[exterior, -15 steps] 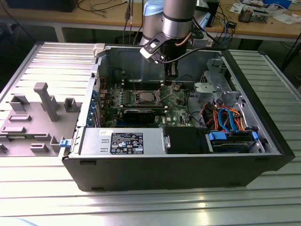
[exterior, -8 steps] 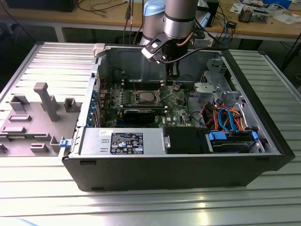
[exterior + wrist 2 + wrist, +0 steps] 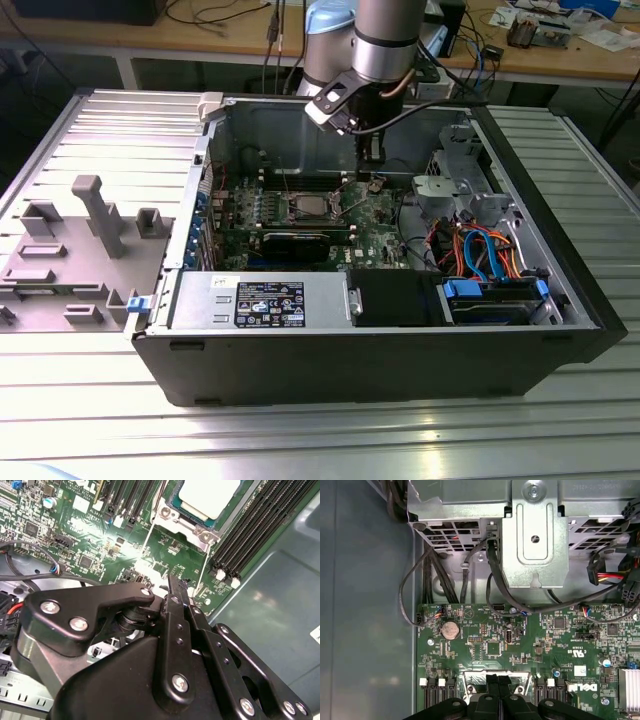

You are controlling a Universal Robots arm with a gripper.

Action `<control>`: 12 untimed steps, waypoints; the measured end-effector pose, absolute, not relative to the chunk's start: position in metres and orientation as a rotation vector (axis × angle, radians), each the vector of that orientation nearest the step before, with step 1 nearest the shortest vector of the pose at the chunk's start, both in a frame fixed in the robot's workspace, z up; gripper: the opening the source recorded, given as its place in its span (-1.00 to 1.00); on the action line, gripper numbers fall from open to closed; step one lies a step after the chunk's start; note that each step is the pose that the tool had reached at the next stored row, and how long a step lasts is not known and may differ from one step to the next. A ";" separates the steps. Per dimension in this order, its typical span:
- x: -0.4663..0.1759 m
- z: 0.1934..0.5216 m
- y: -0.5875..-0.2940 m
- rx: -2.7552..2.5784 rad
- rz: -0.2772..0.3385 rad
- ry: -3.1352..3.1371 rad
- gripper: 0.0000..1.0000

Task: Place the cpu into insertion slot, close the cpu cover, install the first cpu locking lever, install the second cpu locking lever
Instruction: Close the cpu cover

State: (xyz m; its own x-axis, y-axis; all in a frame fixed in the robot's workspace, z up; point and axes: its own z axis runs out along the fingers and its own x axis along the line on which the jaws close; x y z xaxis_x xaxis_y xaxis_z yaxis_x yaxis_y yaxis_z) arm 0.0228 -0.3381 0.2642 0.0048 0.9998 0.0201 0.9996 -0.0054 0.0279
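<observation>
Exterior view, item 1: gripper [image 3: 372, 178], on the UR arm [image 3: 385, 40], is hanging inside the open PC case [image 3: 350, 365], low over the green motherboard [image 3: 375, 225]. It is sitting just beside the socket, on the exterior view's right. In both wrist views the gripper [image 3: 177, 584] [image 3: 498, 679] is showing black fingers [image 3: 172, 630] drawn close together, narrow, w/ nothing seen between the tips. The tips are hovering by the board, near the socket's end; contact cannot be told.

Item 2: cpu [image 3: 210, 495] [image 3: 305, 208], silver-grey top, is lying seated in the insertion slot [image 3: 175, 506], near the gripper but apart from it.

Item 3: cpu cover [image 3: 187, 525], shiny metal frame w/ screws at its corners, is lying flat round the chip, its end facing the fingertips.

Item 4: two thin bright lines [image 3: 147, 536] are running from the frame end toward the gripper; lever rods or board print, cannot tell.

Item 5: black RAM slots [image 3: 260, 530] w/ white latches are flanking the socket.

Item 6: coin cell [image 3: 451, 629] is sitting on the board between the socket and the grey metal drive bracket [image 3: 535, 545]; black cables [image 3: 420, 595] are looping beside it.

Item 7: black graphics card [image 3: 300, 243] is sitting just in front of the socket, then the power supply [image 3: 260, 300] and blue drive caddy [image 3: 490, 295] along the case's near wall.

Item 8: case is resting on a slatted metal table [image 3: 300, 430]; grey fixture tray [image 3: 70, 260] is lying on the exterior view's left, right beside the case.
</observation>
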 end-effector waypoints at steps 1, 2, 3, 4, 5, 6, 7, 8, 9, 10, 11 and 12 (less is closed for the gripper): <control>0.023 0.264 -0.338 2.223 0.053 2.211 -0.79; 0.023 0.264 -0.338 2.223 0.053 2.211 -0.79; 0.023 0.264 -0.338 2.223 0.053 2.211 -0.79; 0.024 0.264 -0.338 2.223 0.053 2.211 -0.79; 0.024 0.264 -0.338 2.223 0.053 2.211 -0.79; 0.024 0.264 -0.338 2.223 0.053 2.212 -0.79; 0.024 0.264 -0.338 2.223 0.053 2.211 -0.79; 0.024 0.264 -0.338 2.223 0.053 2.211 -0.79; 0.024 0.264 -0.338 2.223 0.053 2.211 -0.79; 0.024 0.264 -0.338 2.223 0.053 2.212 -0.79; 0.024 0.264 -0.338 2.223 0.053 2.212 -0.79; 0.024 0.264 -0.338 2.222 0.053 2.212 -0.79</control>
State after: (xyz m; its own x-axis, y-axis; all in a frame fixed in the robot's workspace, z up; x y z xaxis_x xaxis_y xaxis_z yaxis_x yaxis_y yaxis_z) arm 0.0244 -0.3381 0.2642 0.0045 0.9998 0.0200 0.9996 -0.0051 0.0279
